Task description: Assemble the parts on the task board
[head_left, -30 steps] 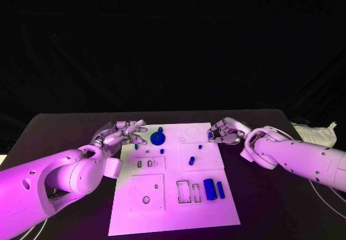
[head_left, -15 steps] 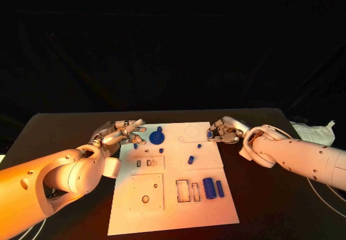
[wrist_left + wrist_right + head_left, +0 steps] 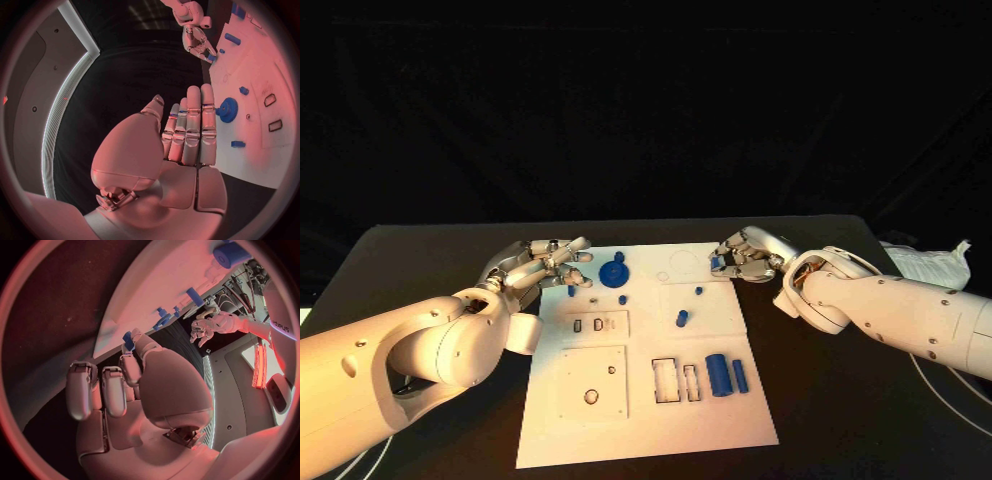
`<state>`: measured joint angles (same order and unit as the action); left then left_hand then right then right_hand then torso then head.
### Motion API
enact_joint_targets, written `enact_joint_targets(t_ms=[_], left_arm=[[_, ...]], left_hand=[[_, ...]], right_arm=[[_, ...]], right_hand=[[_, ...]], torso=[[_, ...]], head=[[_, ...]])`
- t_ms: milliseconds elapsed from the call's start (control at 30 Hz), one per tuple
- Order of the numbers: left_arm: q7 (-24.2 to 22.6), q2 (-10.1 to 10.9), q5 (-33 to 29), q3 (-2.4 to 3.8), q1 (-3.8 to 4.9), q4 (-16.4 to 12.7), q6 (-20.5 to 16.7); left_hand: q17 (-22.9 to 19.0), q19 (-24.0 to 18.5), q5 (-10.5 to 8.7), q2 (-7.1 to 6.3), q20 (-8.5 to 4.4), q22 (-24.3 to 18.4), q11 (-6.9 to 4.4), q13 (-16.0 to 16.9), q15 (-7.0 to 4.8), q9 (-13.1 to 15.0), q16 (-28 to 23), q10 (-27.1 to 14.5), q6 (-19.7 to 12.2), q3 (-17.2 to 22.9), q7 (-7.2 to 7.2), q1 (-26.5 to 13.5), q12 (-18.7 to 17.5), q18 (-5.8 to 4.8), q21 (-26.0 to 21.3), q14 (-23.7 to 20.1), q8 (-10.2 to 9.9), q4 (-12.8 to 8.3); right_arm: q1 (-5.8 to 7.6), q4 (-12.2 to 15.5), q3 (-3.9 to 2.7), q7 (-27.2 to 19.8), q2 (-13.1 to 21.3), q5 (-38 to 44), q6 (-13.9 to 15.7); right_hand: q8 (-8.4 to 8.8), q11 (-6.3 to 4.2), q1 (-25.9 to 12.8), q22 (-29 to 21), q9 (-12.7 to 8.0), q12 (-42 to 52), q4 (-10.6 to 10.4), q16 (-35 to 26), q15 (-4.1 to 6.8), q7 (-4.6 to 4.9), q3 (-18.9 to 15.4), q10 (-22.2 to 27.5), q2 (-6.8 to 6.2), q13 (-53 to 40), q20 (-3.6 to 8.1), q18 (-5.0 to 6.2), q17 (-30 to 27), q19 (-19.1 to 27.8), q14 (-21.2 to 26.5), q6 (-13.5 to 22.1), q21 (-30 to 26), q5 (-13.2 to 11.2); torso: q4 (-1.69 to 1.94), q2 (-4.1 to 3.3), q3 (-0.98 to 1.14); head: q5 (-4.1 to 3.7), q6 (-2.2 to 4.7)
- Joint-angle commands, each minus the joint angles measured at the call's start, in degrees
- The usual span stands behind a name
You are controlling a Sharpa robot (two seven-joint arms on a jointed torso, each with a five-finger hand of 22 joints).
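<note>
The white task board [image 3: 639,420] lies in the middle of the black table. My right hand [image 3: 747,256] hovers at the board's far right corner and pinches a small blue part [image 3: 717,264] between thumb and finger; the right wrist view shows that part [image 3: 128,340] at the fingertips. My left hand [image 3: 542,264] is over the board's far left corner with fingers straight and apart, holding nothing [image 3: 187,131]. A blue gear [image 3: 616,272] stands near it. Small blue pegs [image 3: 682,319] lie mid-board, and two blue cylinders [image 3: 718,375] lie at the right.
Empty rectangular slots [image 3: 676,382] sit beside the cylinders, smaller ones [image 3: 591,326] at the left. A crumpled white cloth [image 3: 935,266] lies at the table's right edge. Bare black table flanks the board on both sides.
My right hand has drifted slightly toward the board's far edge with the small blue part. The left hand has hardly moved.
</note>
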<state>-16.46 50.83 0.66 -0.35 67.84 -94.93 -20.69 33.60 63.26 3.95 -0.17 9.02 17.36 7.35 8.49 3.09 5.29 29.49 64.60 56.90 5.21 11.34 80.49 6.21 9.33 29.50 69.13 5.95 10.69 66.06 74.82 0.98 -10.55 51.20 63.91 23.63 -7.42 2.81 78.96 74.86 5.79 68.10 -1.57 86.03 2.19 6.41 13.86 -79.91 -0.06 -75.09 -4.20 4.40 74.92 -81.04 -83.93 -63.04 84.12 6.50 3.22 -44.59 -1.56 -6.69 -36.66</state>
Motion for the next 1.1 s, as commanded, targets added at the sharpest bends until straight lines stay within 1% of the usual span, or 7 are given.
enact_joint_targets(t_ms=[33,267,400,467,733,800,1100], left_arm=[[-0.14,-0.01,0.26,0.03,0.02,0.08,1.11],[-0.15,-0.01,0.26,0.03,0.02,0.73,1.22],[-0.22,-0.16,0.26,0.03,0.03,1.47,1.25],[-0.29,-0.21,0.26,0.03,0.03,1.89,1.22],[-0.61,-0.33,0.25,0.03,0.03,3.39,1.17],[-0.7,-0.35,0.22,0.03,0.03,3.59,1.13],[-0.85,-0.39,0.15,0.03,0.03,3.88,1.15]], left_hand=[[0.07,-0.54,-0.15,-0.05,-0.03,0.1,-0.03,0.06,-0.05,0.06,-0.32,-0.39,-0.3,-0.01,0.03,0.66,-0.11,1.03,0.26,-0.24,-0.07,-0.44],[0.07,-0.54,-0.15,-0.05,-0.03,0.1,-0.03,0.06,-0.05,0.06,-0.32,-0.39,-0.3,-0.01,0.03,0.66,-0.11,1.03,0.26,-0.24,-0.07,-0.44],[0.07,-0.54,-0.15,-0.05,-0.03,0.1,-0.03,0.06,-0.05,0.06,-0.32,-0.39,-0.3,-0.01,0.03,0.66,-0.11,1.03,0.26,-0.24,-0.07,-0.44],[0.07,-0.54,-0.15,-0.05,-0.03,0.1,-0.03,0.06,-0.05,0.06,-0.32,-0.39,-0.3,-0.01,0.03,0.66,-0.11,1.03,0.26,-0.24,-0.07,-0.44],[0.07,-0.56,-0.15,-0.04,-0.04,0.12,-0.03,0.06,-0.06,0.07,-0.34,-0.38,-0.29,0.04,0.03,0.74,-0.11,1.04,0.27,-0.25,-0.07,-0.52],[0.07,-0.56,-0.15,-0.04,-0.04,0.12,-0.03,0.06,-0.06,0.07,-0.34,-0.38,-0.29,0.04,0.03,0.74,-0.11,1.04,0.27,-0.25,-0.07,-0.52],[0.07,-0.56,-0.15,-0.04,-0.04,0.12,-0.03,0.06,-0.06,0.07,-0.34,-0.38,-0.29,0.04,0.03,0.74,-0.11,1.04,0.27,-0.25,-0.07,-0.52]], right_arm=[[0.92,2.49,-0.15,4.12,0.44,-2.3,2.67],[2.7,9.31,-0.22,12.03,0.27,0.33,3.06],[2.97,11.89,-0.18,16.37,-1.53,3.74,2.54],[2.99,12.9,-0.1,18.34,-2.78,5.5,2.03],[1.86,15.26,0.38,23.81,-8.34,12.96,0.48],[1.43,15.35,0.5,24.52,-9.45,14.23,0.14],[-0.59,14.79,0.93,26.74,-13.72,18.98,-1.27]], right_hand=[[-0.21,-1.78,-0.16,-0.29,0.7,-0.01,-0.06,0.01,0.55,-0.68,0.32,-1.23,1.26,-0.35,0.47,-1.0,9.85,0.22,-4.88,-1.25,0.12,0.29],[-0.09,-1.87,-0.38,-1.01,0.74,-0.74,0.03,-0.39,0.64,-0.77,0.58,-0.92,1.38,0.08,0.57,-0.84,9.36,0.65,-4.76,-1.19,-0.16,0.06],[-0.04,-1.92,-0.24,-1.24,0.78,-1.01,0.32,-0.58,0.69,-0.8,0.79,-0.8,1.34,0.24,0.62,-0.79,9.13,0.78,-4.7,-1.2,-0.25,-0.02],[0.02,-1.9,-0.26,-1.54,0.77,-1.29,0.38,-0.75,0.7,-0.76,0.85,-0.68,1.32,0.42,0.64,-0.73,8.9,0.96,-4.65,-1.13,-0.37,-0.1],[0.13,-1.88,-0.31,-2.23,0.78,-1.92,0.59,-1.18,0.7,-0.72,1.03,-0.39,1.2,0.8,0.67,-0.58,8.37,1.36,-4.52,-1.06,-0.65,-0.25],[0.14,-1.88,-0.32,-2.36,0.79,-2.01,0.62,-1.26,0.7,-0.72,1.06,-0.34,1.19,0.85,0.67,-0.55,8.27,1.44,-4.5,-1.06,-0.71,-0.25],[0.2,-1.85,-0.41,-2.84,0.81,-2.43,0.79,-1.6,0.7,-0.69,1.23,-0.12,1.09,1.09,0.69,-0.46,7.85,1.72,-4.4,-1.07,-0.91,-0.21]], torso=[[-0.03,0.05,-0.05],[-0.07,0.25,-0.14],[0.07,0.31,-0.17],[0.07,0.42,-0.22],[0.31,0.87,-0.5],[0.28,0.82,-0.5],[0.3,0.68,-0.43]], head=[[-0.06,-0.01],[0.34,-0.17],[0.66,-0.2],[1.2,-0.23],[3.25,-1.22],[3.57,-1.21],[4.18,-1.69]])
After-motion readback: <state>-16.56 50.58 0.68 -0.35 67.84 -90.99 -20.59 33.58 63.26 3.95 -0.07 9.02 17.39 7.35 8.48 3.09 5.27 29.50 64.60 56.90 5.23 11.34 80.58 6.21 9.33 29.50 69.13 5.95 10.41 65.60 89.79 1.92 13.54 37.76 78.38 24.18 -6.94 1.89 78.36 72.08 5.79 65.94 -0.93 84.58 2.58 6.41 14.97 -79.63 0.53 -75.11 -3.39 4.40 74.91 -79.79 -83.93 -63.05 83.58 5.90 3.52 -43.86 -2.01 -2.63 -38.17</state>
